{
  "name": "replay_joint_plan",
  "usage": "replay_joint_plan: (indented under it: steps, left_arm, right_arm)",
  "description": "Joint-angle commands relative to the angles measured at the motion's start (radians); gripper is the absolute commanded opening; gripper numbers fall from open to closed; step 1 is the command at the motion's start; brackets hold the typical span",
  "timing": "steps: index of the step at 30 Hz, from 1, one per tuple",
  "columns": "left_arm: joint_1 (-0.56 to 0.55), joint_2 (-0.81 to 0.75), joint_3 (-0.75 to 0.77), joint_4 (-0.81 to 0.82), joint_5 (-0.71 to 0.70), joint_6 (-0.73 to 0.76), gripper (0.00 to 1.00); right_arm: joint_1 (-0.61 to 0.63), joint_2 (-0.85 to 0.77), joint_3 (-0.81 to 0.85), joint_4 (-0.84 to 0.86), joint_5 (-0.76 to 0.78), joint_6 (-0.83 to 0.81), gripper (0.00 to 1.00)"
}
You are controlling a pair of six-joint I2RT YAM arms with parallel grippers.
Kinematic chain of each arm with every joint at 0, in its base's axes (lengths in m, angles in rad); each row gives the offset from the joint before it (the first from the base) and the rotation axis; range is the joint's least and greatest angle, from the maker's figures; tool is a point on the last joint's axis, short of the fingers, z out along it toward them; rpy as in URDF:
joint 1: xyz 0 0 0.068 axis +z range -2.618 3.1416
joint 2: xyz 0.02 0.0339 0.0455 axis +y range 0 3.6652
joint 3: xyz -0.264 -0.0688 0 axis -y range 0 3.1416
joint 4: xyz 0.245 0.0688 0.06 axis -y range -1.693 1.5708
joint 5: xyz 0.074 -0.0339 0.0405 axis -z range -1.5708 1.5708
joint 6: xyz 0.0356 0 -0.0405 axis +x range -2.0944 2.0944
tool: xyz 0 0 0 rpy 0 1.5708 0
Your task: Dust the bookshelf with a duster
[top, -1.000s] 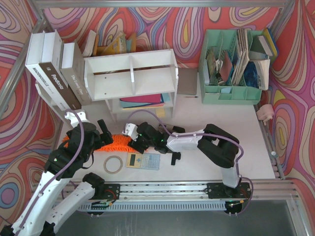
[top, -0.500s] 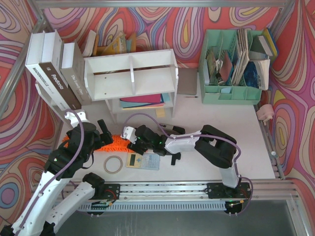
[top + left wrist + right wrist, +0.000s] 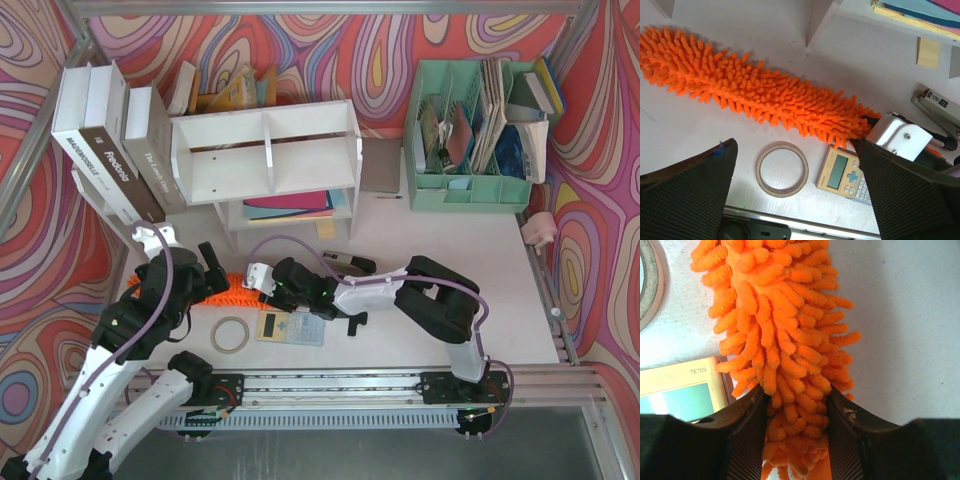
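Observation:
The orange fluffy duster lies flat on the table in front of the white bookshelf; in the top view only a short stretch of it shows between the two grippers. My right gripper reaches left and is shut on the duster's right end: fluff fills the gap and touches both pads. A strip of orange handle shows low between them. My left gripper is open and empty, hovering over the duster's left part and a tape ring.
A cardboard tape ring and a yellow calculator lie just in front of the duster. A black stapler lies behind the right wrist. Boxed books lean left of the shelf. A mint-green organizer stands back right.
My right gripper has closed on the duster's right end. The left arm and the duster have barely moved.

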Motion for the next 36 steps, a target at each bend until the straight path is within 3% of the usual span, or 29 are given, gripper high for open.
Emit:
replay_joint_plan:
  steps: [1, 4, 18, 29, 36]
  left_arm:
    - [0.001, 0.004, -0.011, -0.025, -0.036, -0.015, 0.98]
    - [0.002, 0.002, -0.006, -0.043, -0.063, -0.034, 0.99]
    - [0.002, -0.166, -0.135, -0.110, -0.174, -0.454, 0.99]
    - [0.004, -0.110, -0.284, -0.027, -0.200, -0.713, 0.99]
    - [0.019, -0.118, -0.440, 0.105, -0.194, -0.782, 0.96]
  right_arm:
    - [0.018, -0.022, 0.013, 0.018, 0.019, -0.042, 0.25]
    - [0.023, -0.037, 0.004, 0.035, 0.019, -0.043, 0.21]
    - [0.031, -0.099, -0.043, 0.122, 0.024, -0.028, 0.07]
    - [0.061, -0.120, -0.050, 0.151, 0.032, -0.028, 0.05]
    - [0.067, -0.150, -0.064, 0.152, 0.032, -0.030, 0.05]
